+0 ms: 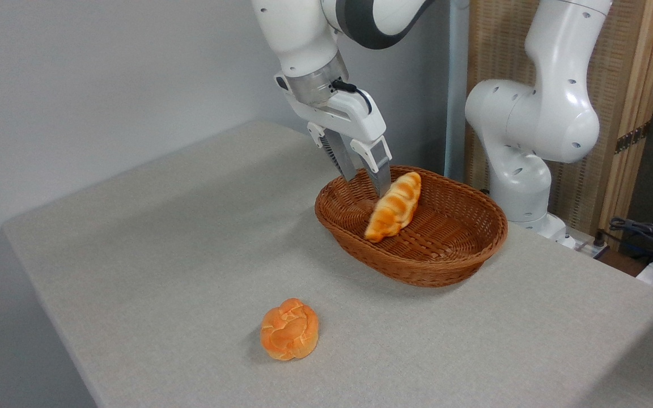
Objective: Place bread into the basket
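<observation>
We see the bread (394,207) lying inside the basket (457,263), slanted, its lower tip toward the near rim; the end effector (367,182) hangs over the basket's back-left rim, its fingers wide apart and holding nothing, one finger just beside the loaf's upper part; the basket stands near the right edge of the surface (151,266); a round bun (289,329) lies well apart in front, with wide free room at the left.
</observation>
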Robot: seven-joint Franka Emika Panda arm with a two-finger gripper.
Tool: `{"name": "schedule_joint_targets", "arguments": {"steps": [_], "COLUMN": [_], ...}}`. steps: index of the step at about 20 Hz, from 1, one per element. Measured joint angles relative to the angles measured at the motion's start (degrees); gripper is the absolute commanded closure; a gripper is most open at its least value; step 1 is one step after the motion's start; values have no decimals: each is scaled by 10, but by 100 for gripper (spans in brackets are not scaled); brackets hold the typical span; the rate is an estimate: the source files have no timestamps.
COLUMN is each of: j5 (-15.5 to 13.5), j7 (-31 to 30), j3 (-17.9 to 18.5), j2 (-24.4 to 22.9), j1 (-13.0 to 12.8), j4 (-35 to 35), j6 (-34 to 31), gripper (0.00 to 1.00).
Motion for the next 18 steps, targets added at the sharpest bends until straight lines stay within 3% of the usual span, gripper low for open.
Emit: {"name": "schedule_joint_targets", "arguments": {"steps": [4,7,10,14,18], "j5": [3,12,16,17,26], "j7": [9,60,89,101,133], "j3": [30,74,112,121,121], "j2": [1,21,89,201,237], "j1": [0,1,5,28,43], "j4": [68,159,256,341,385], "j6": [4,12,37,73,66], "gripper": [0,0,0,0,0]}}
